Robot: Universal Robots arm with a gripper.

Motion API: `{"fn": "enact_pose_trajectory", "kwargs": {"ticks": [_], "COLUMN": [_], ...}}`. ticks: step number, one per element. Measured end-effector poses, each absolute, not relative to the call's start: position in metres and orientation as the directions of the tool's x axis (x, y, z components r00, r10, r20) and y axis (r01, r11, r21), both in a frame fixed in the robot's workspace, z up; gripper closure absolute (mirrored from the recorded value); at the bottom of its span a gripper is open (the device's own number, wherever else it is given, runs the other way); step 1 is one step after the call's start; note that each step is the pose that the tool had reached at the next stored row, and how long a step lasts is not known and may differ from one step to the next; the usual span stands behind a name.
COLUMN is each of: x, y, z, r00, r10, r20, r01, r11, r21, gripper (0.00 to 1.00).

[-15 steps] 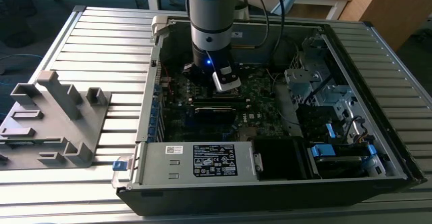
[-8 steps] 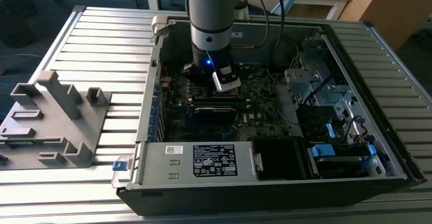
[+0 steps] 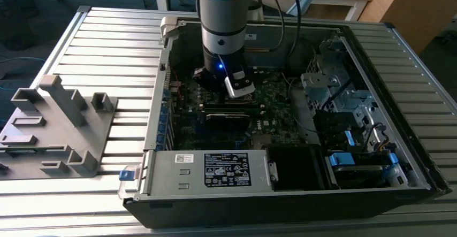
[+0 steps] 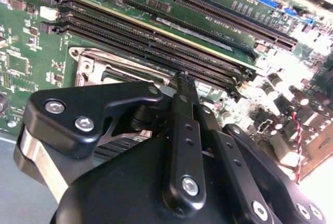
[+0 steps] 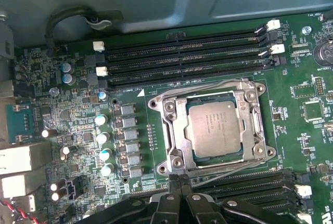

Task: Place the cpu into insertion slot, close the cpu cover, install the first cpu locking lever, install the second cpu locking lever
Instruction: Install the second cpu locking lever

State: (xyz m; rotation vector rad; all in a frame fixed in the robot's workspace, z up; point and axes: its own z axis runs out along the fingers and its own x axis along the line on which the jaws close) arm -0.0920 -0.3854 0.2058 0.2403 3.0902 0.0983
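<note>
cpu (image 5: 214,129), dull silver face up, seated square in the insertion slot (image 5: 183,130) on the green motherboard (image 5: 78,130). cpu cover (image 5: 244,94) lying flat around the chip, silvery frame bordering all four sides, chip showing through its window. long black memory slots (image 5: 182,57) running along one side of the socket, more of them along the opposite side, just under the black jaws (image 5: 179,183). jaws drawn together, fingertips (image 5: 171,185) meeting with nothing between them, poised just beside the socket's edge, apart from the cover. in the second wrist view, same closed fingers over a corner of the silvery socket frame (image 4: 91,68), a long black card connector (image 4: 234,18) farther off.

in the exterior view, arm (image 3: 225,28) reaching straight down into the open computer case (image 3: 400,140), blue light lit near the wrist. labelled silver power supply box (image 3: 207,170) at the case's near edge. case lying on a slatted metal worktop (image 3: 114,44), a grey plastic fixture (image 3: 53,124) on the exterior view's left.
</note>
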Motion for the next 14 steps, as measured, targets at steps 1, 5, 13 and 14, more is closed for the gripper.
{"fn": "enact_pose_trajectory", "kwargs": {"ticks": [1,5,13,14], "x": [-0.0921,-0.0920,-0.0925,-0.0928], "y": [-0.3855,-0.3857,-0.3858,-0.3858], "z": [0.2058,0.2058,0.2054,0.2052], "r00": [-0.987,-0.990,-0.994,-0.994], "r10": [0.156,0.137,0.102,0.102], "r20": [-0.035,-0.036,-0.036,-0.035], "r01": [0.153,0.135,0.099,0.099], "r11": [0.986,0.989,0.993,0.993], "r21": [0.066,0.066,0.066,0.066], "gripper": [0.89,0.89,0.89,0.89]}}
